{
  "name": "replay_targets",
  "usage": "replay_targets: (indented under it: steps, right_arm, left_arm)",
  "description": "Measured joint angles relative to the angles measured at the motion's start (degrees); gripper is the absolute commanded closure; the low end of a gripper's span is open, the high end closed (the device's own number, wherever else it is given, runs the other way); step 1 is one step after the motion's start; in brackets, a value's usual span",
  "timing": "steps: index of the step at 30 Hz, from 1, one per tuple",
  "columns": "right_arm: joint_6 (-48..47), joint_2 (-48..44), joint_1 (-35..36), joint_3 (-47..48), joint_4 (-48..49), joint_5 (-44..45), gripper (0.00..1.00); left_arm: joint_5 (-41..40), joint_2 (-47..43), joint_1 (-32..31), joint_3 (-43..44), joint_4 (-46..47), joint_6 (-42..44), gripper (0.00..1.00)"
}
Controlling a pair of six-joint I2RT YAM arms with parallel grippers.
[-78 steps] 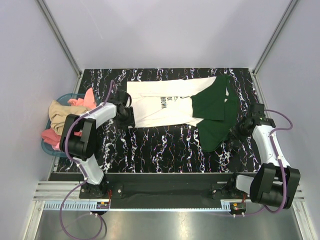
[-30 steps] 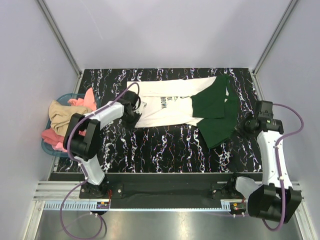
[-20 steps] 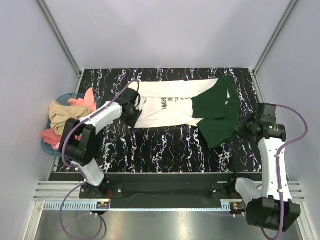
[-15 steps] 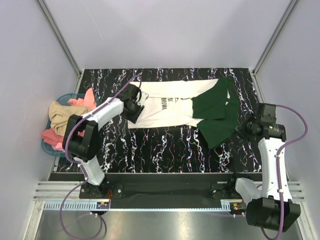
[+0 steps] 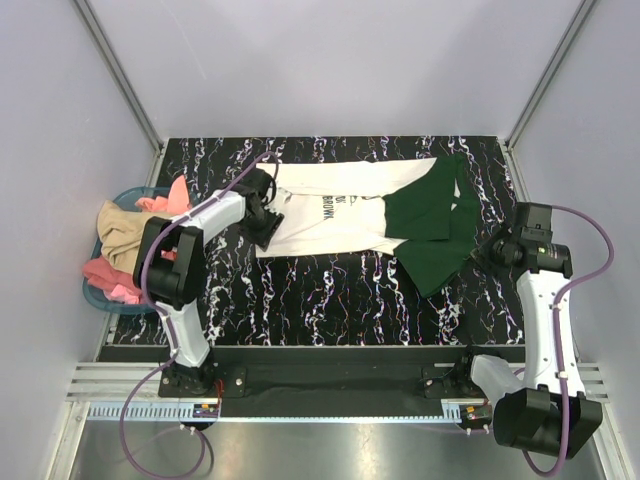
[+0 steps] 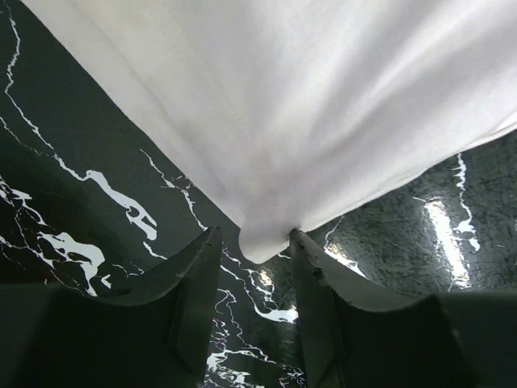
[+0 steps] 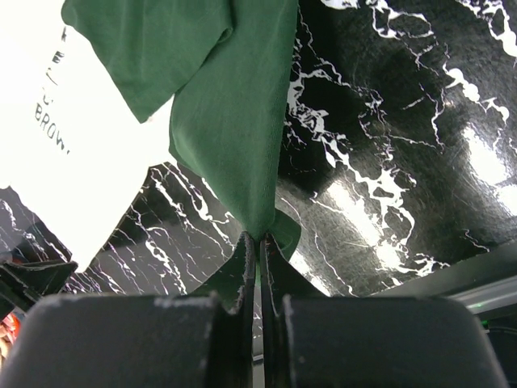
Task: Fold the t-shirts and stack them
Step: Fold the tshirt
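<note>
The cream-white t-shirt (image 5: 335, 215) with dark lettering lies spread across the back middle of the black marbled table (image 5: 330, 295). My left gripper (image 5: 268, 222) is at its near left corner. In the left wrist view the gripper (image 6: 254, 238) is open, and the tip of the white cloth (image 6: 307, 105) reaches between the fingertips, against the right finger and not pinched. The dark green t-shirt (image 5: 430, 220) lies crumpled over the white one's right end. My right gripper (image 5: 490, 250) (image 7: 258, 237) is shut on a pinched fold of the green cloth (image 7: 234, 121), drawn taut.
A blue basket (image 5: 135, 192) with tan and pink clothes sits off the table's left edge. Metal frame posts and pale walls close in the back and both sides. A black rail with both arm bases runs along the near edge.
My left gripper is closing at the white shirt's corner, shifting slightly back. The right gripper stays shut on the green shirt and has moved up.
</note>
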Motion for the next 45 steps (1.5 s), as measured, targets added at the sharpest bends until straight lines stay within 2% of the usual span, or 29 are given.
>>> replay_targets:
  steps: [5, 8, 9, 10, 18, 28, 34, 38, 45]
  right_arm:
    - [-0.3, 0.0, 0.0, 0.3, 0.0, 0.1, 1.0]
    - [-0.5, 0.3, 0.0, 0.4, 0.0, 0.2, 1.0]
    - [-0.5, 0.6, 0.0, 0.5, -0.1, 0.3, 1.0]
    - [-0.6, 0.9, 0.0, 0.7, -0.2, 0.3, 1.0]
    - [-1.1, 0.7, 0.0, 2.4, -2.5, 3.4, 1.0]
    - [-0.2, -5.6, 0.0, 4.2, -8.0, 5.0, 1.0]
    - [-0.4, -9.9, 0.0, 4.1, -9.4, 5.7, 1.0]
    - [-1.3, -7.0, 0.0, 4.1, -7.8, 5.7, 1.0]
    - [-3.6, 6.9, 0.0, 10.7, -4.9, 7.1, 1.0]
  left_arm:
    - [1.2, 1.1, 0.5, 0.0, -0.1, 0.0, 0.59]
    - [2.2, 1.1, 0.5, -0.2, -0.1, 0.0, 0.83]
    - [2.7, 1.1, 0.5, -0.4, 0.0, 0.0, 0.96]
    - [3.2, 1.1, 0.5, -0.7, -0.1, 0.0, 1.0]
    - [4.3, -1.3, -0.6, -4.5, -1.4, -1.9, 1.0]
    - [4.5, -11.8, -8.0, -14.0, -3.1, -8.3, 1.0]
    - [4.4, -18.0, -10.5, -15.6, -5.6, -12.4, 1.0]
    - [3.8, -18.1, -10.4, -14.1, -6.4, -14.3, 1.0]
    - [2.4, -12.2, -8.3, -8.2, -6.6, -15.8, 1.0]
